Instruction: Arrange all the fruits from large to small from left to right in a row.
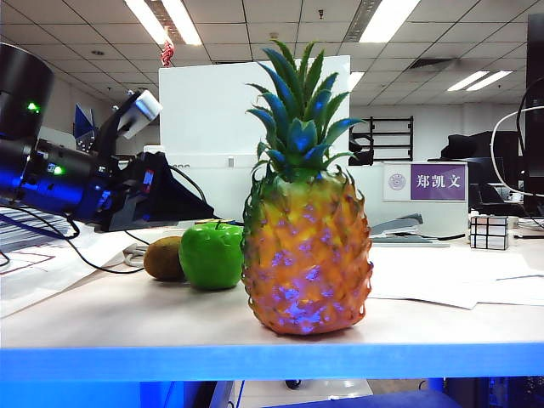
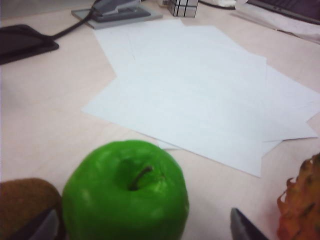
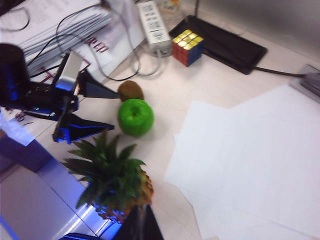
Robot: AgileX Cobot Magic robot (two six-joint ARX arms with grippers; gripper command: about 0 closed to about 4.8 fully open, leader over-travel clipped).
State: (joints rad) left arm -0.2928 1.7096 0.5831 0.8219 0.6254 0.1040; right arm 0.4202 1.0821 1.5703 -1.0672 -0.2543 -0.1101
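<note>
Jaws spread wide, my left gripper (image 3: 107, 109) lines up on the green apple (image 1: 211, 254).

Its fingers stand either side of the fruit without touching; the kiwi (image 1: 164, 257) sits against the apple's left side and the pineapple (image 1: 304, 246) stands just right of it at the table's front edge. My right gripper (image 3: 141, 224) hangs high above the pineapple, jaws together, holding nothing. I judge the clean move is to centre the apple between the fingers, close at its widest girth, and keep the left finger from nudging the kiwi.
</note>
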